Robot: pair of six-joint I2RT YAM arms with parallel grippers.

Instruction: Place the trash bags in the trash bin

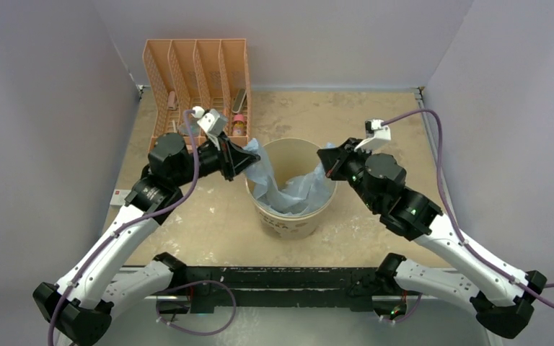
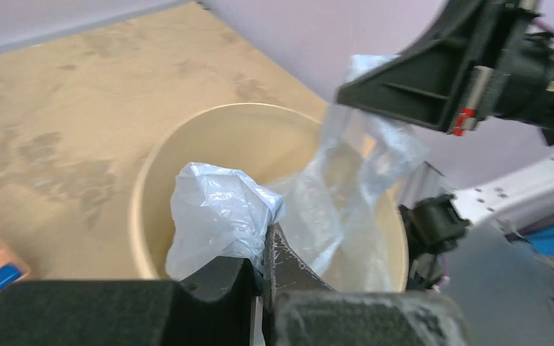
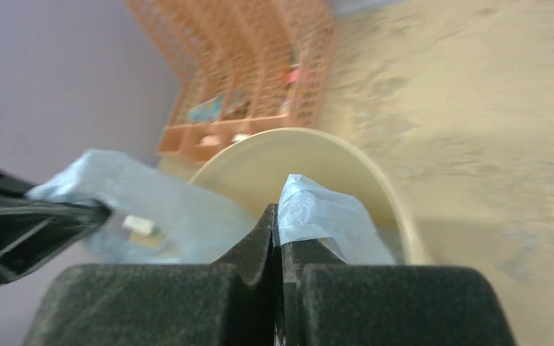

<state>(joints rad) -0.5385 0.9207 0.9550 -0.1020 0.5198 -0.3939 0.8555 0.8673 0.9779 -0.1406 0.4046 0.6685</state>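
Observation:
The cream trash bin [image 1: 288,223] stands mid-table. A light-blue translucent trash bag [image 1: 288,189] hangs into its mouth, stretched between both grippers. My left gripper [image 1: 251,157] is shut on the bag's left edge at the bin's left rim. My right gripper [image 1: 326,160] is shut on the bag's right edge at the right rim. In the left wrist view my gripper [image 2: 267,241] pinches the bag [image 2: 220,209] over the bin [image 2: 144,194]. In the right wrist view my gripper [image 3: 277,220] pinches the bag [image 3: 324,216] above the bin rim [image 3: 310,140].
An orange mesh file organizer [image 1: 196,79] stands at the back left, close behind the left wrist. Grey walls enclose the table on three sides. Both arm bases sit on the black rail [image 1: 288,277] at the near edge.

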